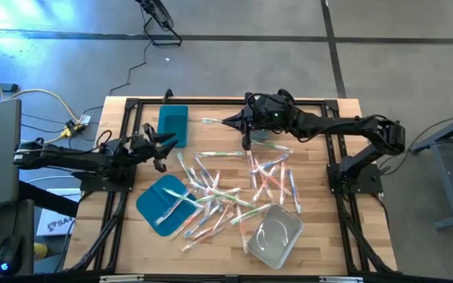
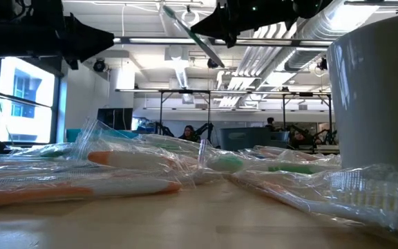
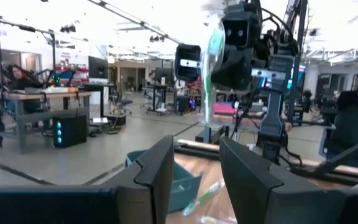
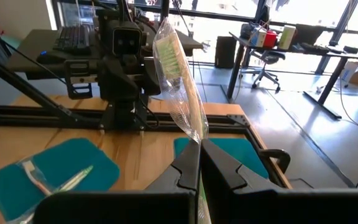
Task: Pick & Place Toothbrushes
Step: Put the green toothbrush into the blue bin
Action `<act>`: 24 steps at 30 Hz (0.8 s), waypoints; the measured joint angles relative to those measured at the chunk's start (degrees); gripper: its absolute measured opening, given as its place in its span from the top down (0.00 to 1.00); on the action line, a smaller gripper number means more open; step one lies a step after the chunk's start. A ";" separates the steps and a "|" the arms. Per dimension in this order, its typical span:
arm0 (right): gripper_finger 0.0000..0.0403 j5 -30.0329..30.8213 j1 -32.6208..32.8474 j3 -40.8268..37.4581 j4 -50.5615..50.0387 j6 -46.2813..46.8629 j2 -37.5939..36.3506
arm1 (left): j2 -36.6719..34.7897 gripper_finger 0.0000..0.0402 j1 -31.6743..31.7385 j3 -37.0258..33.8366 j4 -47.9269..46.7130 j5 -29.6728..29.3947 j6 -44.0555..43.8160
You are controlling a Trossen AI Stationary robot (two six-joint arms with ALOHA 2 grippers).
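Observation:
Many wrapped toothbrushes lie scattered across the middle of the wooden table, and one rests on the flat teal lid. My right gripper hovers over the far middle of the table, shut on one wrapped toothbrush with a green bristle head. My left gripper stands open near the teal bin, with nothing between its fingers. My right gripper pinches the wrapped toothbrush's handle between its two fingers, through the clear wrapper. The fingers come about level from the table's right side. The toothbrush is lifted clear of the table and tilted, its bristle head rising past the fingertips.
A clear bin sits at the near right and looms large in the low view. Another small bin stands below the right arm. A loose toothbrush lies beside the teal bin. Black frame rails edge the table.

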 joint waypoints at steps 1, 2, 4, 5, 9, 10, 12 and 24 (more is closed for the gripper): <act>0.99 0.02 0.00 0.00 0.00 0.00 0.00 | 0.91 0.69 0.00 0.00 1.12 0.00 0.08; 0.99 0.01 0.00 0.00 0.00 0.00 0.00 | 1.70 0.69 0.00 0.00 1.85 0.00 0.09; 0.99 0.02 0.00 0.00 0.02 0.00 0.00 | 3.23 0.69 0.00 0.00 2.56 -0.02 -0.04; 0.99 0.01 0.00 0.00 0.00 0.00 -0.01 | 3.93 0.69 0.00 0.00 2.64 -0.02 -0.48; 0.99 0.00 0.00 0.00 0.00 0.00 -0.02 | 6.65 0.69 0.02 0.00 4.13 1.33 -2.91; 0.99 0.02 0.00 0.00 0.00 0.00 -0.02 | 7.36 0.69 0.02 0.00 4.63 1.66 -3.25; 0.99 0.02 0.00 0.00 0.00 0.00 -0.02 | 8.77 0.69 0.01 0.00 6.13 1.80 -4.20; 0.99 0.02 0.00 0.00 -0.02 0.00 -0.07 | 19.11 0.69 5.75 6.39 8.96 10.19 -4.36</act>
